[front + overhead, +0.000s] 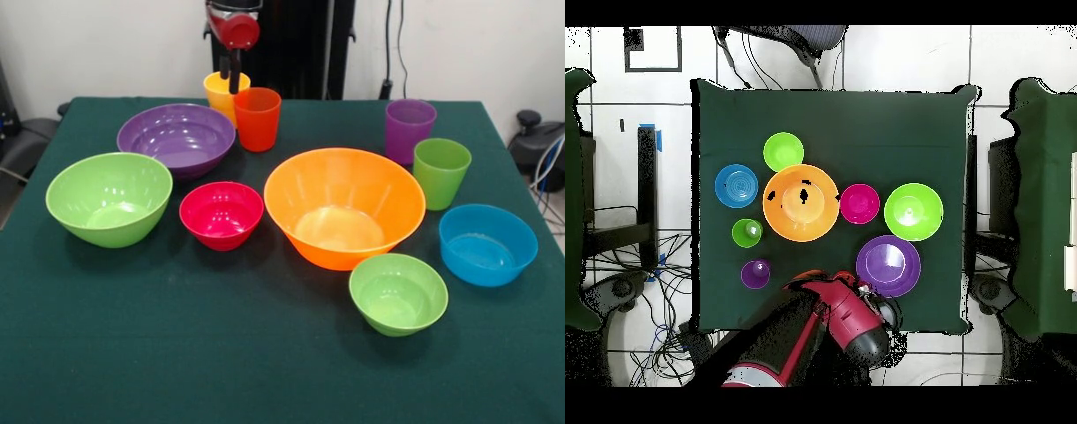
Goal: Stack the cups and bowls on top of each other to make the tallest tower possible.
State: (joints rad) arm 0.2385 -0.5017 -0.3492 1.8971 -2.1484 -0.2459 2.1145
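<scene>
Bowls: six lie loose on the green table (265, 371), none stacked; the orange bowl (344, 208) sits mid-table, the purple bowl (177, 139) behind and to its left in the front view, the big light green bowl (109, 198) at the far left, the magenta-red bowl (222, 215) between that one and the orange, the small light green bowl (398, 293) just in front of the orange, the blue bowl (487, 244) at the right.
Cups: the yellow cup (216, 92) and orange cup (257, 118) stand touching or nearly so at the back; the purple cup (410, 129) and green cup (440, 171) stand close together at the right.
Gripper (231, 84): hangs over the yellow and orange cups, holding nothing I can make out; its dark tips sit close together, but I cannot tell how far apart the fingers are.
Risk, crowding: the two cups under the gripper are so close that a descent on one probably knocks the other over.
Risk, neighbour: the purple bowl is just beside those cups, so a tipped cup could roll into it.
Risk, order: starting with a cup leaves no wide base; the orange bowl looks the steadiest foundation.
Risk, gloss: the plastic looks slick, so a pinch on a rim may slip.
Risk, nesting: bowls set upright inside each other gain little height.
</scene>
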